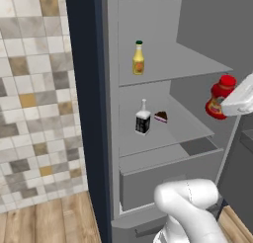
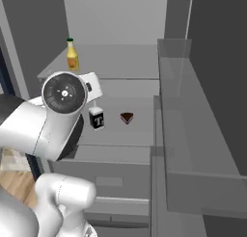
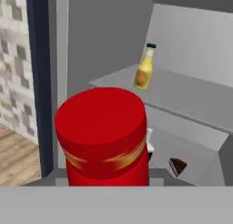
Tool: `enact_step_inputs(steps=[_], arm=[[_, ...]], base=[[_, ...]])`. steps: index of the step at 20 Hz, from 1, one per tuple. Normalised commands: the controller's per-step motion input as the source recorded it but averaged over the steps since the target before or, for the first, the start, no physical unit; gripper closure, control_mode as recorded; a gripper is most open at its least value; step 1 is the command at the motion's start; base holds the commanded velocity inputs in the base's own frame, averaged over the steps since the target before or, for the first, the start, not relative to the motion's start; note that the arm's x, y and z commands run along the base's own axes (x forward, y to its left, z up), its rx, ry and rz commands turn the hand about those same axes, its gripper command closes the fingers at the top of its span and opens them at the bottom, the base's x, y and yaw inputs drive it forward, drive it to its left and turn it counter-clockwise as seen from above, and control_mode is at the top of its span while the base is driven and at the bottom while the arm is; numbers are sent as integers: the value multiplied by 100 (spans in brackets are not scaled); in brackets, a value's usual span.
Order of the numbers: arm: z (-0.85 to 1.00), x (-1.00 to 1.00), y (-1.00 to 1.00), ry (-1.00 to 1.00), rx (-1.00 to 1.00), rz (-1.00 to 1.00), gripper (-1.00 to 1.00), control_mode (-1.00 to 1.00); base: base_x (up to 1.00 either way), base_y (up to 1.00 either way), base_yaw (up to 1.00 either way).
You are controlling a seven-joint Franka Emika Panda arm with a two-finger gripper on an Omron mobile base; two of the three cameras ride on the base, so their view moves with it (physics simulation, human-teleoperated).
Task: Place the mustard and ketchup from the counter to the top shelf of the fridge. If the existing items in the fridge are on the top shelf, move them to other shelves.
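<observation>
The robot's two-finger gripper (image 1: pixel 222 104) holds the squat red ketchup bottle (image 1: pixel 219 96) outside the open grey fridge (image 1: pixel 148 20), whose flat grey top shelf (image 1: pixel 183 64) carries the slim yellow mustard bottle (image 1: pixel 138 58).

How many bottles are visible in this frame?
3. The mustard stands on the top shelf, the clear bottle on the shelf below beside the cake wedge, the ketchup in the end effector.
</observation>
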Motion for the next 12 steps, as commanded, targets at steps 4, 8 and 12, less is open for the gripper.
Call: enact_step_inputs(steps=[4,8,12], arm=[[94,74,-40,1,23,-31,100,-100],[74,57,-10,1,26,-12,100,-100],[11,64,0,10,4,0,100,-100]], base=[[0,0,0],[0,0,0],[0,0,0]])
